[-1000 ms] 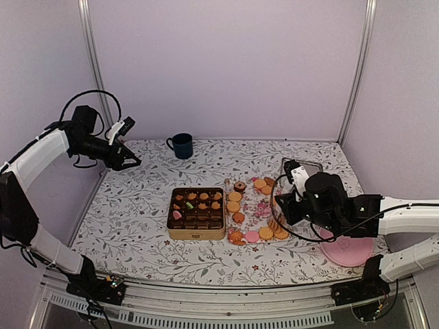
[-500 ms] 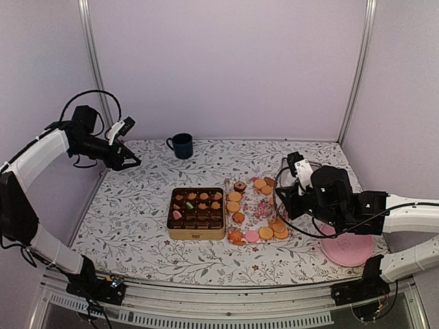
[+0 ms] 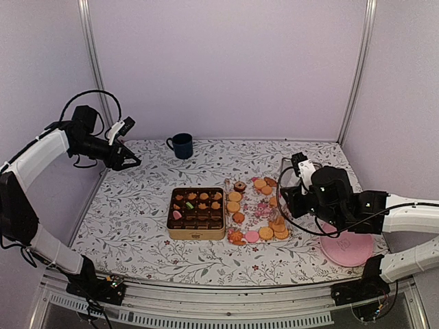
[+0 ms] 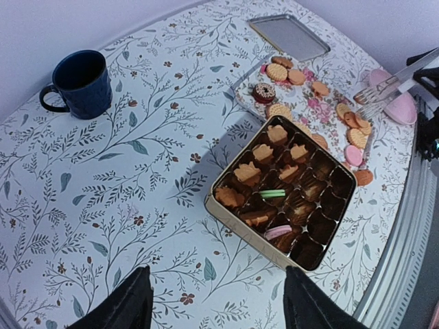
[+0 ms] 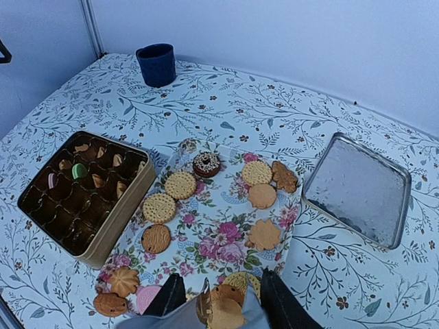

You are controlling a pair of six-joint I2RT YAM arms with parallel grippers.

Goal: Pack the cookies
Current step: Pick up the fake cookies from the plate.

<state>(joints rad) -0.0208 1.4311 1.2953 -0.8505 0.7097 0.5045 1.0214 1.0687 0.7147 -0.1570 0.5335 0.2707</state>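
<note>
Several cookies [image 5: 181, 185] lie on a floral tray [image 5: 226, 236], mostly golden-orange, with a dark ring one and a pink one; they also show in the top view [image 3: 234, 197]. A gold tin [image 3: 197, 235] with dark cups holds several cookies [image 4: 264, 154], one of them green and one pink. My right gripper [image 5: 219, 288] hovers over the tray's near end. Its fingers are drawn in around clear tongs, with an orange cookie [image 5: 225, 319] seen between the tongs' arms, and another cookie stands edge-on by the left pad. My left gripper [image 4: 216, 274] is open and empty, high at the far left [image 3: 135, 163].
A blue mug [image 3: 182, 145] stands at the back. The tin's silver lid [image 5: 360, 188] lies right of the tray. A pink plate [image 3: 348, 248] sits at the front right, under my right arm. Walls enclose the table on three sides.
My right gripper has risen and drawn back to the right from the tray's near end. The left arm has not moved.
</note>
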